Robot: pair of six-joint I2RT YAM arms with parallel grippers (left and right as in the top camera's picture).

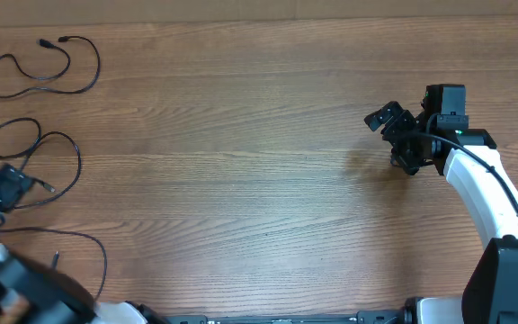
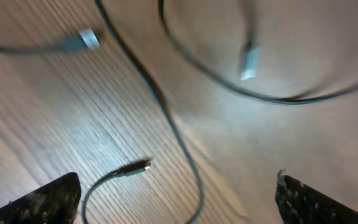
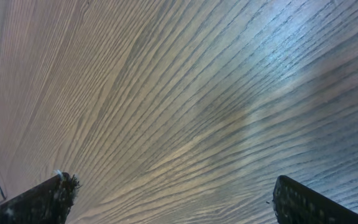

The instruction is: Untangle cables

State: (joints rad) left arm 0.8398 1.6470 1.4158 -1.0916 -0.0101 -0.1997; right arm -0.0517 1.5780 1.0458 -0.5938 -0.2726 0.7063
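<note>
Thin black cables lie at the table's left side. One loose loop (image 1: 39, 70) lies alone at the far left corner. A second set of loops (image 1: 52, 153) lies at the left edge, and a third strand (image 1: 88, 247) curves near the front left. My left gripper (image 1: 3, 187) is open and hovers over the middle loops. In the left wrist view, cable strands (image 2: 179, 143) and small plugs (image 2: 135, 168) lie on the wood between its fingers (image 2: 176, 202). My right gripper (image 1: 394, 126) is open and empty at the right, over bare wood (image 3: 173, 199).
The wooden table (image 1: 241, 162) spans the view. The white right arm (image 1: 484, 193) reaches in from the front right corner. The left arm's white body (image 1: 7, 288) fills the front left corner.
</note>
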